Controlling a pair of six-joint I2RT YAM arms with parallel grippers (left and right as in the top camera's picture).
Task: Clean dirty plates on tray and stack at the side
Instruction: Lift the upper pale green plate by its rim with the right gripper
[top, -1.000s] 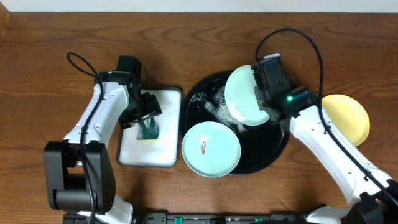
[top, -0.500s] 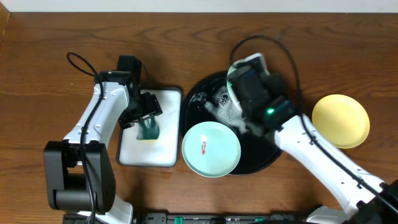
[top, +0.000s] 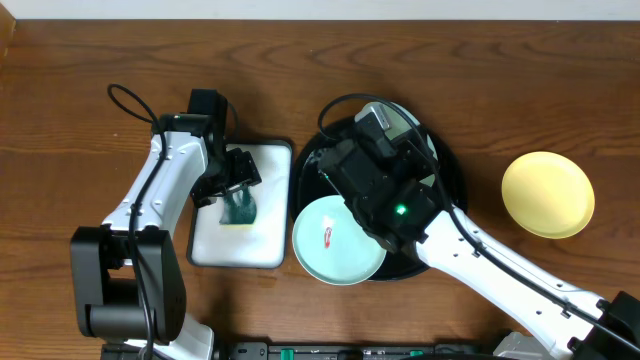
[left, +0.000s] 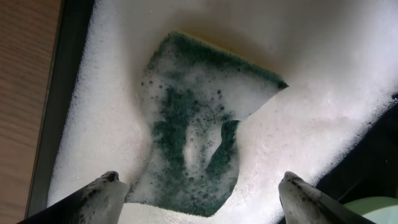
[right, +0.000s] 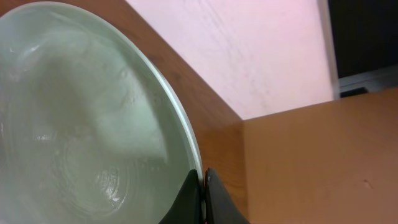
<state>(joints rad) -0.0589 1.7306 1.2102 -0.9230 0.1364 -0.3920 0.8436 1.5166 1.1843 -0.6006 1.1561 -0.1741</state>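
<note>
Three plates are in view, and only one of them is in a claw. In the wrist view, the right gripper (right: 200, 190) has its two fingers pressed together on the rim of a mint-green plate (right: 87, 124). The plate's face spreads up and to the left of the fingertips, and a pale wet film streaks it. From overhead we see this plate mostly covered by the right arm, over the far part of the round black tray (top: 452, 185). We cannot tell whether it touches the tray.

Just in front of that arm, the smeared plate (top: 335, 240) lies flat on the near left part of the tray. It is also mint green, has a small red mark at its centre, and overlaps the tray's rim. The yellow plate (top: 547, 194) sits alone on the wooden table (top: 80, 80), to the right of the tray and well apart from both claws.

On the other side, the left gripper (left: 199, 186) is spread wide over the white sponge dish (top: 265, 200). Its fingertips stand on either side of the near edge of a green sponge (left: 199, 124) that lies in foam. The claw holds nothing.
</note>
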